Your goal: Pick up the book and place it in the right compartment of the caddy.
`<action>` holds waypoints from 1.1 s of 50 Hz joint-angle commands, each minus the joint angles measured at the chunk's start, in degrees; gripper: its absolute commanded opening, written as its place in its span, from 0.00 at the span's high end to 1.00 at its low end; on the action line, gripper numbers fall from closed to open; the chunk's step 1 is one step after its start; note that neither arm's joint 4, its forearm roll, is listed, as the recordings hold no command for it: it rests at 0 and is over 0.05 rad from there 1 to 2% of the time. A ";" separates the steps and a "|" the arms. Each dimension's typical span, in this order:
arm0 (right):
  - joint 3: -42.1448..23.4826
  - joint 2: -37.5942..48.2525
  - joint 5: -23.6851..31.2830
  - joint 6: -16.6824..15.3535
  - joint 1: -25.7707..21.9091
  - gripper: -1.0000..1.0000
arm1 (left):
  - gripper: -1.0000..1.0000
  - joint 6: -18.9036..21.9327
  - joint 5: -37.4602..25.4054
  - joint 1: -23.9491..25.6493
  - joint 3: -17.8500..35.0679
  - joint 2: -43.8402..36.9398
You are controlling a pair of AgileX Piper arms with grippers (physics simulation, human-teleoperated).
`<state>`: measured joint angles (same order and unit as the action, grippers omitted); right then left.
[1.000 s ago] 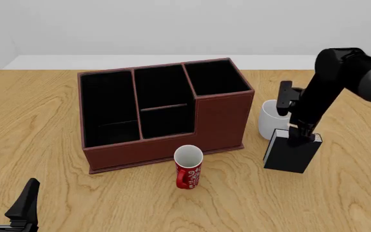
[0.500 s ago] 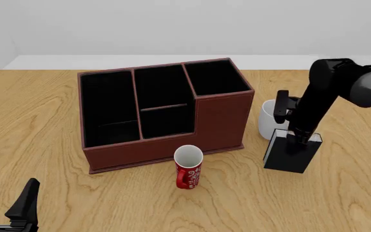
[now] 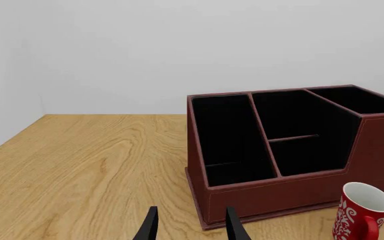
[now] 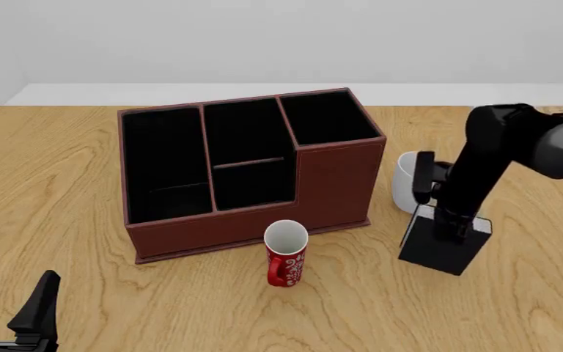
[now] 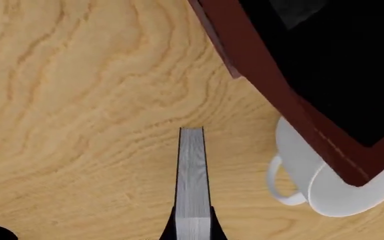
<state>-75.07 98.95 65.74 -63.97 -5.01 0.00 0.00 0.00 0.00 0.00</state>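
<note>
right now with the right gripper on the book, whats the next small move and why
Probably lift straight up. The right gripper is shut on the book, which stands on the table beside the white mug. The right compartment has tall walls, so the book likely needs height before it swings left over the caddy.

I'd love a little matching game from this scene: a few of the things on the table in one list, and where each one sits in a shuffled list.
Things:
1. book
2. red mug
3. white mug
4. left gripper

Places:
A. in front of the caddy, near its middle
B. held by the right gripper
C. bottom left corner of the front view, away from everything
D. beside the caddy's right wall

Pairs: 1-B, 2-A, 3-D, 4-C
</note>
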 commanded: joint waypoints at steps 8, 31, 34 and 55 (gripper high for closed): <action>7.81 -13.00 3.20 6.60 -6.29 1.00 | 0.00 0.00 0.00 0.00 0.00 0.00; 12.94 -28.57 4.15 29.98 -24.51 1.00 | 0.00 0.00 0.00 0.00 0.00 0.00; 11.05 -30.88 4.16 37.94 -30.46 1.00 | 0.00 0.00 0.00 0.00 0.00 0.00; 7.07 -37.43 4.16 54.05 -39.09 1.00 | 0.00 0.00 0.00 0.00 0.00 0.00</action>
<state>-66.58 64.35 69.90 -17.78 -40.44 0.00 0.00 0.00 0.00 0.00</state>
